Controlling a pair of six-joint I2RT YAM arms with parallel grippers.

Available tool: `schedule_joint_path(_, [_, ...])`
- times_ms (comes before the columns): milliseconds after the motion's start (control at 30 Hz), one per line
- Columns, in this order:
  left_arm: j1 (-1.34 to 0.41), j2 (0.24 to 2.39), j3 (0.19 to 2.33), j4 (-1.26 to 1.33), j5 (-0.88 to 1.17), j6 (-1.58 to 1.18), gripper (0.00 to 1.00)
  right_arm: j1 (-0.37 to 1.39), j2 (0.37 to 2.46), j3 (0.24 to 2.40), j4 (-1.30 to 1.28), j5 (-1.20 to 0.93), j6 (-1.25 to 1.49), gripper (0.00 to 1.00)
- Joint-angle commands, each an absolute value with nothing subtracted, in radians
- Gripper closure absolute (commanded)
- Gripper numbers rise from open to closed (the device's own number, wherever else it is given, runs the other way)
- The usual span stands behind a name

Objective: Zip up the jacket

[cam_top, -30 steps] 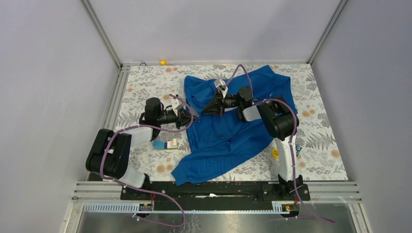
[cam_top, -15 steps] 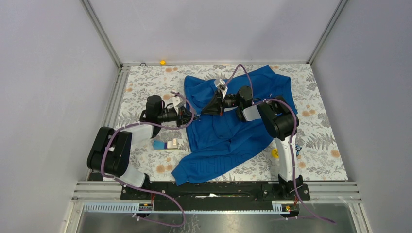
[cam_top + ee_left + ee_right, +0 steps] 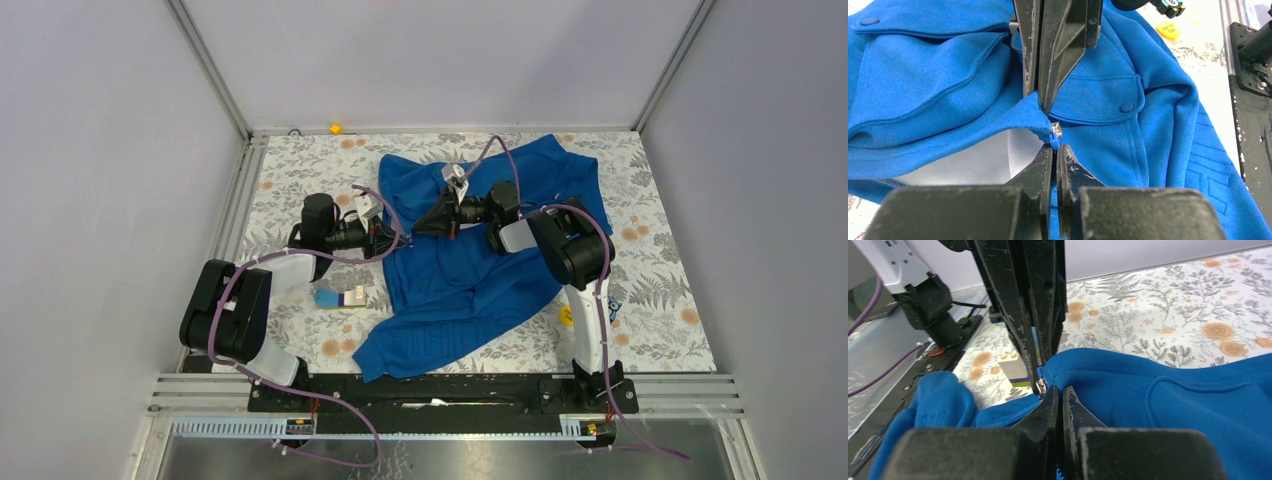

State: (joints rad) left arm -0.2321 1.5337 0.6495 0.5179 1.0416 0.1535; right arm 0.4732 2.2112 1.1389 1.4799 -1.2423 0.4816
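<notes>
The royal-blue jacket [image 3: 470,260] lies crumpled across the middle of the floral table. My two grippers meet tip to tip at its left front edge. My left gripper [image 3: 392,240] is shut on the small blue zipper pull [image 3: 1053,142], just below the silvery slider [image 3: 1056,130]. My right gripper [image 3: 424,224] is shut on the jacket's edge right beside the slider; it comes in from the top of the left wrist view [image 3: 1040,102]. The right wrist view shows its own jaws [image 3: 1059,390] pinched on blue fabric, with the left fingers [image 3: 1030,340] opposite. The edge is lifted a little, showing the pale lining [image 3: 973,160].
A small blue, white and purple block [image 3: 340,297] lies left of the jacket under the left arm. A yellow disc [image 3: 566,316] and a small dark-blue piece [image 3: 612,308] lie by the right arm's base. A yellow item [image 3: 335,128] sits at the far rail.
Both grippers have stayed in nearly the same place, still pinched at the same spot on the jacket's edge. The jacket's body has not moved.
</notes>
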Motion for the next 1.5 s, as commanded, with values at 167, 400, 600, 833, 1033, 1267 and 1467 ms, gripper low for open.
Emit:
schedule_joint_path(167, [-0.244, 1.541, 0.675, 0.621, 1.038, 0.084, 1.0, 0.541, 2.135, 1.063, 1.617, -1.153, 0.41, 1.0])
schedule_joint_path(400, [-0.244, 1.536, 0.675, 0.616, 0.977, 0.077, 1.0, 0.561, 2.112, 1.026, 1.652, -1.127, 0.429, 1.0])
schedule_joint_path(600, [-0.243, 1.517, 0.653, 0.629, 0.913, 0.096, 1.0, 0.559, 2.095, 1.001, 1.652, -1.118, 0.41, 1.0])
schedule_joint_path(833, [-0.242, 1.514, 0.627, 0.69, 0.886, 0.074, 1.0, 0.557, 2.097, 1.006, 1.656, -1.113, 0.42, 1.0])
schedule_joint_path(1033, [-0.246, 1.537, 0.629, 0.72, 0.98, 0.043, 1.0, 0.561, 2.11, 1.022, 1.664, -1.077, 0.425, 1.0])
schedule_joint_path(1267, [-0.261, 1.597, 0.672, 0.704, 1.05, 0.006, 1.0, 0.605, 2.127, 1.059, 1.667, -1.086, 0.42, 1.0])
schedule_joint_path(1467, [-0.269, 1.568, 0.676, 0.668, 1.002, 0.027, 1.0, 0.618, 2.126, 1.061, 1.657, -1.113, 0.415, 1.0])
